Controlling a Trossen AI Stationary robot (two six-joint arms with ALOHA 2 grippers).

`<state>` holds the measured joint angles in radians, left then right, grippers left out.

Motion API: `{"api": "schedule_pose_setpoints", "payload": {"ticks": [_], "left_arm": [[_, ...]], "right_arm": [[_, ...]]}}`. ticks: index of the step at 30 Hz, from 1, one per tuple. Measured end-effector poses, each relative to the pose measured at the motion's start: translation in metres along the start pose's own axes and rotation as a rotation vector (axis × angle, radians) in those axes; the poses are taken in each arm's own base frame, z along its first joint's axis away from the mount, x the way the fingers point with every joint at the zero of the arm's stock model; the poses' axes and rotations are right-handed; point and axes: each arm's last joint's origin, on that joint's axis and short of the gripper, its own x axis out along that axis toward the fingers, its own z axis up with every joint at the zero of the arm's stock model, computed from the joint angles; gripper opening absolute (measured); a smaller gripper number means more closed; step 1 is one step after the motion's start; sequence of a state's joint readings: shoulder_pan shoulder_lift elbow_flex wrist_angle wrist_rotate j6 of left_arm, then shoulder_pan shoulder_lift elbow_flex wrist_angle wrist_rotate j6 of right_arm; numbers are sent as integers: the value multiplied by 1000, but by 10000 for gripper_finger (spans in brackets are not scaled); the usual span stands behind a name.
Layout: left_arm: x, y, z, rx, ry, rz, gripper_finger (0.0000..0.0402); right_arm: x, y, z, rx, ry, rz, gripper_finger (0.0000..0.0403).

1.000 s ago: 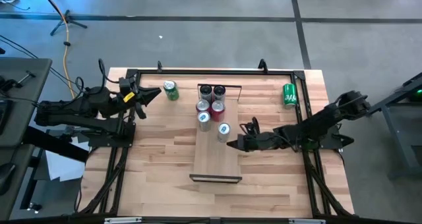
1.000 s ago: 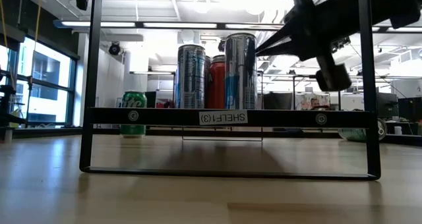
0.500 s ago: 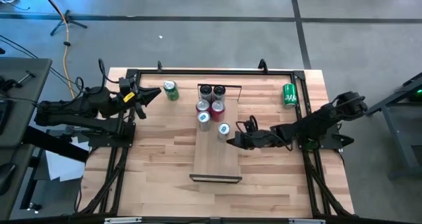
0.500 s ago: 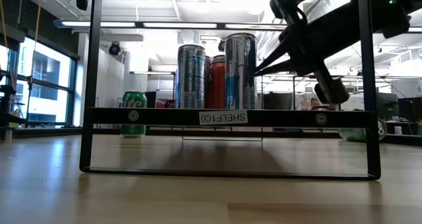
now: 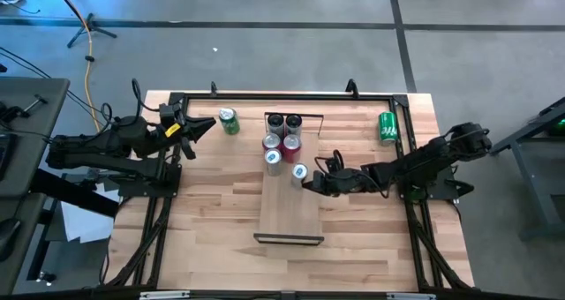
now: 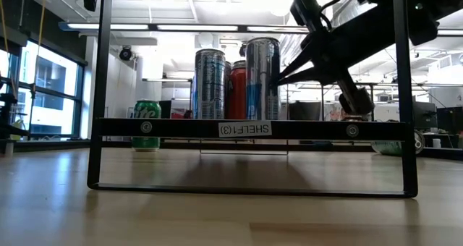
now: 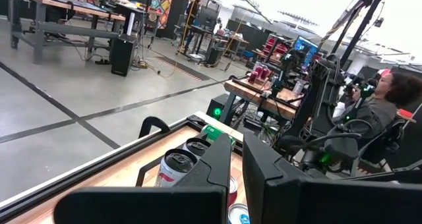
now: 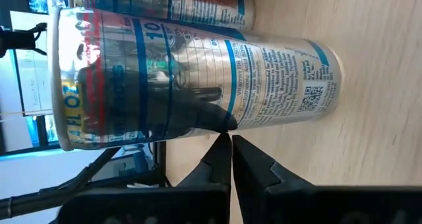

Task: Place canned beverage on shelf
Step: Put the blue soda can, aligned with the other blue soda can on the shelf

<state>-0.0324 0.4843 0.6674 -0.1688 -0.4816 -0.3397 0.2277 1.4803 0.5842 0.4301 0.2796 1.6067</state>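
Note:
The shelf [image 5: 287,210] lies in the table's middle, a pale board with dark end frames [image 6: 246,128]. Several cans stand on its far half. The nearest is a tall silver-and-blue can [image 5: 299,172] [image 6: 262,78] [image 8: 198,72], upright on its base on the board. My right gripper [image 5: 306,183] [image 8: 229,137] is shut, level with the can's mid-height at its right side. My left gripper [image 5: 212,122] [image 7: 236,145] is shut, raised over the table's far left, holding nothing. My right gripper touches the silver-and-blue can's side wall [image 8: 224,122], about midway up, with the tips of its shut fingers [image 6: 280,77]. The fingers come from the table's right, slanting slightly down. The can stands upright on the shelf board.
A green can [image 5: 229,121] stands on the table left of the shelf, near my left gripper. Another green can [image 5: 387,128] lies at the far right. A black frame [image 5: 282,95] runs along the table's far edge. A person [image 7: 389,102] sits beyond the table.
My right gripper, still shut, has swung toward the table's far edge and left, coming up against the silver-and-blue can's side. The can remains upright on the shelf.

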Motion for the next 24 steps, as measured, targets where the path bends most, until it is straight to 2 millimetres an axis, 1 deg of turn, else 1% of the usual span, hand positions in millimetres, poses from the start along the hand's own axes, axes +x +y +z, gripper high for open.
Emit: {"api": "schedule_pose_setpoints", "payload": {"ticks": [10, 18, 24], "left_arm": [[0, 0, 0, -1, 0, 0, 3], [0, 0, 0, 0, 0, 0, 3], [0, 0, 0, 0, 0, 0, 3]], "right_arm": [[4, 2, 18, -14, -56, -4, 0], [9, 16, 30, -52, -59, 25, 0], [10, 25, 31, -83, -56, -3, 0]]}}
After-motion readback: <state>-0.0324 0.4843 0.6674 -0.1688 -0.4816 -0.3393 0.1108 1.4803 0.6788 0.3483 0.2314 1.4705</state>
